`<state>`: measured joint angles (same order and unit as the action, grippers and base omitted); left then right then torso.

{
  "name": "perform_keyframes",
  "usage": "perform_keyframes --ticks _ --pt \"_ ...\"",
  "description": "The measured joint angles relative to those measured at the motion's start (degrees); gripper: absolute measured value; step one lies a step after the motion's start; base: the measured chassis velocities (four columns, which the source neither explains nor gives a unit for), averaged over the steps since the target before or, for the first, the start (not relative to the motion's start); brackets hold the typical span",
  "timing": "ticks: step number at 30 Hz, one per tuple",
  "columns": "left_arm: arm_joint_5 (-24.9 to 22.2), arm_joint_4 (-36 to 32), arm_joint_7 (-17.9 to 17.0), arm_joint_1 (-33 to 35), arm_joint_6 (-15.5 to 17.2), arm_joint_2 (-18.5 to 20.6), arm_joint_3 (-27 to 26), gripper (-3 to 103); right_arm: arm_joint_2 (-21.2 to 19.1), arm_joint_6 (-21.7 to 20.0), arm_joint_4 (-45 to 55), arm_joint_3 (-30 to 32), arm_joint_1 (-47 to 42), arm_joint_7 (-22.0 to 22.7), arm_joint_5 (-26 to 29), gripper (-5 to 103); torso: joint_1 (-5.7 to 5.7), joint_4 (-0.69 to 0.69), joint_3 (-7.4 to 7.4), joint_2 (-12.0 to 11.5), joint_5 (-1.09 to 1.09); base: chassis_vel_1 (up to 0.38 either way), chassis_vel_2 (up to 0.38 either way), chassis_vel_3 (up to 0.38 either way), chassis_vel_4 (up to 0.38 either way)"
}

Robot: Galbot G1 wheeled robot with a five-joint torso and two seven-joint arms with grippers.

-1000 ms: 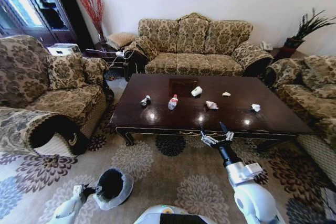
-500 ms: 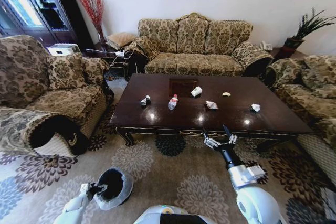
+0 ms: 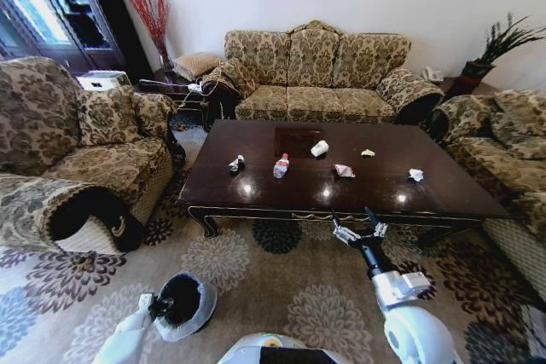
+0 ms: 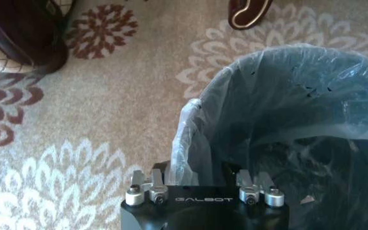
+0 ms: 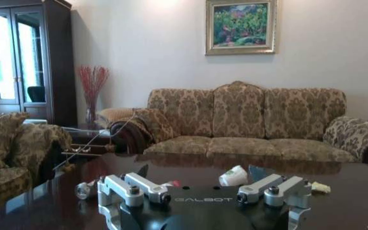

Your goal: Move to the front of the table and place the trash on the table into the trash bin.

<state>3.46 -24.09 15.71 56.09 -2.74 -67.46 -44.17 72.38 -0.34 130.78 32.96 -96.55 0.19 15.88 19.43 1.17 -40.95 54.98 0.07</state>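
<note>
Trash [image 3: 281, 165] all on surface [image 3: 256, 187]: bottle, cup [image 3: 319, 148], wrappers; none binned yet. Left end effector [image 3: 156, 305] closing on bin [image 3: 183, 304] rim, bin down at floor level. Right end effector [image 3: 358, 229] released, empty, just short of near surface edge. Approach about done; pickups remain.

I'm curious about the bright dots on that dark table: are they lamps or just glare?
Head view: glare, since the glossy table mirrors light as bright spots near its front edge, and the walls bow like a wide lens. Right wrist view: the tabletop mirrors the sofa. Left wrist view: the trash bin liner glints.
</note>
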Motion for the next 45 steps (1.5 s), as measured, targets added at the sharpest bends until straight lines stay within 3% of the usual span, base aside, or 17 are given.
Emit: perform_keyframes --ticks 2,8,16,17,22,28,35,38,40,41,42,45 --pt "0.0 0.1 0.0 -0.1 0.0 0.0 0.0 56 0.1 0.0 0.0 0.0 -0.1 0.1 0.0 100 0.00 0.00 0.00 0.0 0.00 0.000 0.000 0.000 0.000" --pt "-2.2 -1.0 0.2 1.0 0.6 0.0 -0.2 36 0.2 0.0 0.2 0.0 -0.5 0.4 -0.1 100 0.00 -0.02 0.00 0.0 -0.07 0.000 0.000 0.000 0.000" --pt "-5.3 -3.7 0.3 3.4 1.4 0.0 -0.2 20 0.3 0.1 0.3 -0.2 -0.3 0.7 -0.1 100 0.00 0.00 0.00 0.0 -0.08 0.000 0.000 0.000 0.000" --pt "-6.2 -4.7 0.3 4.1 1.7 0.0 -0.3 12 0.3 0.2 0.3 -0.2 -0.3 0.8 -0.1 100 0.00 0.00 0.00 0.0 -0.08 0.000 0.000 0.000 0.000" --pt "-10.0 -10.7 0.2 8.0 4.1 -0.1 -0.3 2 0.7 0.4 0.3 -0.5 -0.3 1.1 -0.1 100 0.00 -0.01 0.00 0.0 -0.13 0.000 0.000 0.000 0.000" --pt "-13.3 -16.2 -0.9 11.3 5.1 -0.1 -0.5 0 1.2 0.5 0.0 -1.0 0.2 1.1 0.0 100 0.00 0.00 0.00 0.0 -0.08 0.000 0.000 0.000 0.000" --pt "-20.3 -24.8 -3.7 18.4 5.3 -0.1 -2.4 0 1.6 0.7 -0.5 -1.1 1.1 1.3 0.8 100 0.00 -0.01 0.00 0.0 -0.10 0.000 0.000 0.000 0.000" --pt "-27.8 -38.3 -6.2 27.3 6.9 -0.6 -6.1 0 1.7 0.9 -2.1 -1.6 3.5 1.3 1.7 100 0.00 -0.01 0.00 0.0 -0.05 0.000 0.000 0.000 0.000" --pt "-29.1 -41.4 -6.5 29.4 7.1 -1.0 -7.3 0 1.8 1.1 -2.6 -1.8 4.2 1.2 1.9 100 0.00 -0.02 0.01 0.0 -0.06 0.000 0.000 0.000 0.000" --pt "-31.9 -49.4 -7.5 34.9 7.7 -2.3 -11.2 0 2.3 1.9 -3.7 -2.4 5.7 0.8 2.7 100 0.00 -0.03 0.00 0.0 -0.10 0.000 0.000 0.000 0.000" --pt "-31.9 -49.4 -7.5 34.9 7.7 -2.3 -11.2 0 2.3 1.9 -3.7 -2.4 5.7 0.8 2.7 100 0.00 -0.03 0.00 0.0 -0.10 0.000 0.000 0.000 0.000" --pt "-35.8 -65.1 -9.3 44.3 8.4 -5.1 -19.2 0 3.3 4.2 -5.7 -3.3 8.7 -1.1 3.3 100 0.00 0.06 0.00 0.0 0.00 0.000 0.000 0.000 0.000"
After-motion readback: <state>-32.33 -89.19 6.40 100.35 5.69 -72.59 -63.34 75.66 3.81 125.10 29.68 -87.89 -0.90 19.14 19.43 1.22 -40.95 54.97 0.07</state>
